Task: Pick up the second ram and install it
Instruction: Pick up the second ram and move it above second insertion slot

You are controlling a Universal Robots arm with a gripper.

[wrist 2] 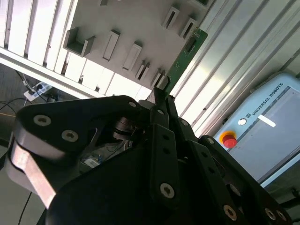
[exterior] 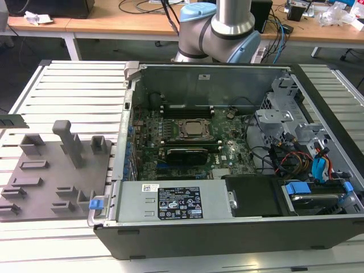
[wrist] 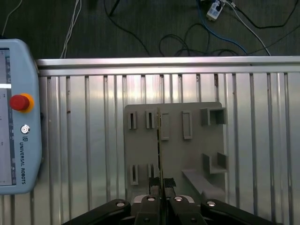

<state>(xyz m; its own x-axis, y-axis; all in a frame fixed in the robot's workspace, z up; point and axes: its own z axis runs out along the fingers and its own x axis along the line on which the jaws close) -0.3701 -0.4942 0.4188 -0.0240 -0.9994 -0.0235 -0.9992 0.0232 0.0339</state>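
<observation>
Second ram (wrist 2: 184, 58) in gripper (wrist 2: 161, 96) over grey holder tray (wrist: 187, 154), teach pendant (wrist: 18, 140) alongside

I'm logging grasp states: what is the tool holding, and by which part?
The second ram, pinched near the middle of its length by the tool; the ends stick out on both sides.

Teach pendant (wrist: 26, 154): maker's wordmark and round logo printed on pale-blue casing, in both wrist views. Metal cover (exterior: 213, 196) inside computer case: black label (exterior: 179, 203) and small white sticker (exterior: 149, 187), print too fine to read.
</observation>
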